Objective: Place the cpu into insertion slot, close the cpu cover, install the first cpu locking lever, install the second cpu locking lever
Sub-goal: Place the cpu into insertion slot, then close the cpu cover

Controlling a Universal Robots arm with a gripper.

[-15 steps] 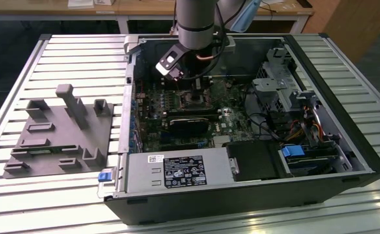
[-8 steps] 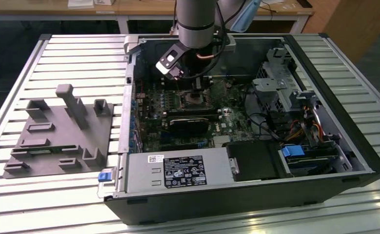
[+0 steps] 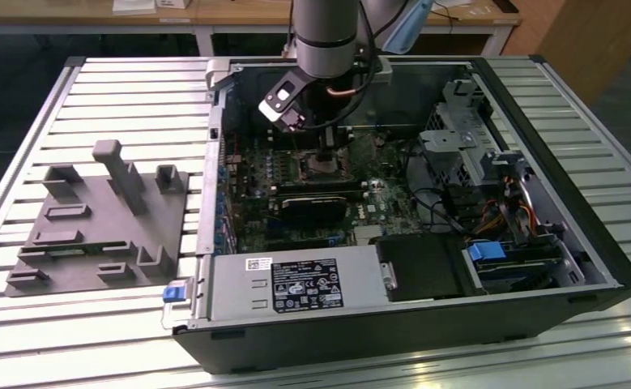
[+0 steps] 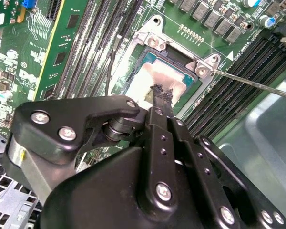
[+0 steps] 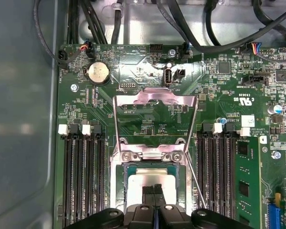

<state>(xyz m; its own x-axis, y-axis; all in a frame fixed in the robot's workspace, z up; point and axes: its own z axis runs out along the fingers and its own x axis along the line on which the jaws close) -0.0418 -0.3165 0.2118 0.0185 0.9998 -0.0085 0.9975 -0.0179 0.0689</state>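
The pincer (image 4: 160,92) is pointing down with its fingers pressed together, holding nothing — the tips are touching, or hanging just above, the cpu (image 4: 145,78). The cpu is lying inside the insertion slot (image 5: 118,180), and the cpu cover (image 5: 155,98) is standing folded back, open. I am fearing this: if the cpu is sitting tilted, the closed tips pushing on it may be damaging the slot beneath — or dragging it sideways.
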